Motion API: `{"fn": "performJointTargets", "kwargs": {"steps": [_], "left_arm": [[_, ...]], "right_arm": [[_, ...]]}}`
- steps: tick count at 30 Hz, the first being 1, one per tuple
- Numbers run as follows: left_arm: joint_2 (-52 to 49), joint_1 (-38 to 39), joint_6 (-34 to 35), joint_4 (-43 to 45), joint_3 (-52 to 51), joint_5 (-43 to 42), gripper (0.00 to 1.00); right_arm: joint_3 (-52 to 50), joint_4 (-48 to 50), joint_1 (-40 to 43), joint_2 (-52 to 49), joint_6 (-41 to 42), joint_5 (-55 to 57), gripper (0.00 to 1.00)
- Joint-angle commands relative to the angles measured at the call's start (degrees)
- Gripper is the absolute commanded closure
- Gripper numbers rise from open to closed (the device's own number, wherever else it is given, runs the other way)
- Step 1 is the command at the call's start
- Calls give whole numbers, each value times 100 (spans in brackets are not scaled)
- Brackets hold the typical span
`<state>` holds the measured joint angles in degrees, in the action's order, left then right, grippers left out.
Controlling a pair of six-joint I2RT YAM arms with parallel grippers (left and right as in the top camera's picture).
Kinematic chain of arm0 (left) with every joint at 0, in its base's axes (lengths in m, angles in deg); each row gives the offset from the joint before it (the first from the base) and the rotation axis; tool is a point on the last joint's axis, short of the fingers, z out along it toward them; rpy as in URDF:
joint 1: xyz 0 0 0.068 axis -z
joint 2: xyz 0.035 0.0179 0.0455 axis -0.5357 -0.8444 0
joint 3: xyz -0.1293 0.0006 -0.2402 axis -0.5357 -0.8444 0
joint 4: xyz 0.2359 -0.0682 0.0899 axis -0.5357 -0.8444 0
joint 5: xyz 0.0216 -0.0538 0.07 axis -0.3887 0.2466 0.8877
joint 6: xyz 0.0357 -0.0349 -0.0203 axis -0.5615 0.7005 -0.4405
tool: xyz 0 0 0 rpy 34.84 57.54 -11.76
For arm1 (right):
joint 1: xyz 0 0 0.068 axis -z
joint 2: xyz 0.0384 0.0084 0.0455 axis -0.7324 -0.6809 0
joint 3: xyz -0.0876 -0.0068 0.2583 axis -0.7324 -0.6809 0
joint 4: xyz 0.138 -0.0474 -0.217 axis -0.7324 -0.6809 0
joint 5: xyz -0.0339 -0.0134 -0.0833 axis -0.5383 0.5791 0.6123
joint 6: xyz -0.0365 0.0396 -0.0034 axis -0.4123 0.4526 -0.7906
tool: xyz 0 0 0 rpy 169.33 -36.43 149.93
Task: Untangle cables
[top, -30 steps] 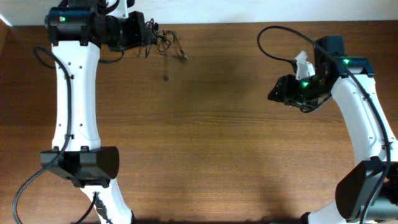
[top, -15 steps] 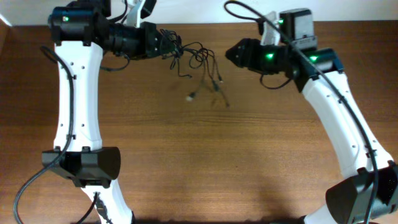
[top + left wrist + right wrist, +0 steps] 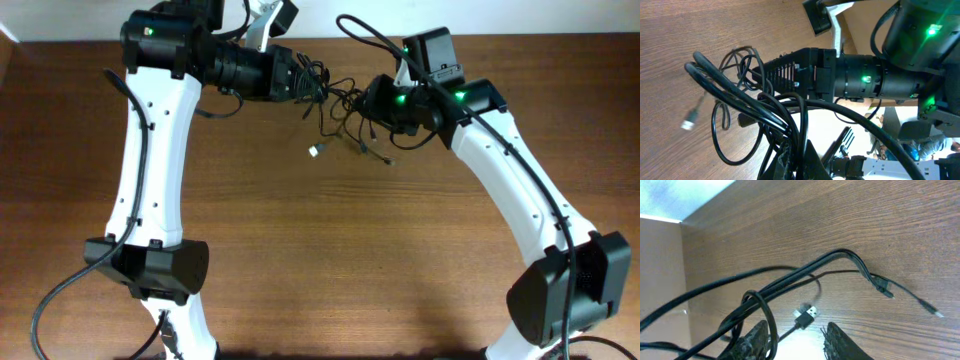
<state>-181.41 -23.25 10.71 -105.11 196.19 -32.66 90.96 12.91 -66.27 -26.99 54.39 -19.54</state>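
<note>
The cables [image 3: 335, 100] hang as a tangled black bundle above the back of the table, between my two grippers. My left gripper [image 3: 303, 85] is shut on one end of the bundle, and in the left wrist view the cords [image 3: 740, 105] rise out of the closed left gripper [image 3: 800, 155]. A silver-tipped plug [image 3: 315, 151] dangles below. My right gripper [image 3: 368, 100] is at the bundle's right side. In the right wrist view the right gripper [image 3: 797, 327] is open, a USB plug [image 3: 810, 313] lies between the fingers, and a loop of cord [image 3: 767, 315] runs around the left finger.
The wooden table [image 3: 320, 260] lies below, with its back edge against a white wall [image 3: 560, 15]. The right arm's own thick black cable [image 3: 360, 30] arcs above the bundle. The left arm's base [image 3: 150, 265] and right arm's base [image 3: 565, 290] stand at the front.
The left gripper carried the bundle to the right from the back left corner. The right arm swung in from the right side until its gripper reached the bundle.
</note>
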Motion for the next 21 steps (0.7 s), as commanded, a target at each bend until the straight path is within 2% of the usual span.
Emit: {"fn": "performJointTargets", "kwargs": {"steps": [1,4,5,6,8,10,13,18,19,20,21], "left_arm": [[162,-13,-153,28,107,-219,100],[162,-13,-153,-17,107,-216,100],[162,-13,-155,-15,107,-212,100],[162,-13,-155,31,107,-105,100],[162,-22,-146,170,107,883,100],[116,-37,313,313,107,2225,100],[-129,-267,575,422,107,3285,100],[-461,-428,584,343,103,3346,100],[-474,-422,581,306,103,3331,98],[-474,-417,581,275,103,3327,91],[-474,-393,573,247,103,3298,91]], "right_arm": [[83,114,-44,-319,92,98,63],[83,448,-68,-527,153,50,64],[83,505,-70,-564,153,48,70],[85,411,-66,-566,118,72,96],[87,87,63,-452,-245,70,96],[87,-356,306,-131,-656,72,96],[87,-1204,938,710,-1272,92,96],[87,-2070,1812,1652,-1875,-28,96],[87,-2063,1808,1762,-1985,-151,96],[87,-2068,1794,1799,-1985,-155,96],[87,-2068,1764,1801,-2004,-199,96]]}}
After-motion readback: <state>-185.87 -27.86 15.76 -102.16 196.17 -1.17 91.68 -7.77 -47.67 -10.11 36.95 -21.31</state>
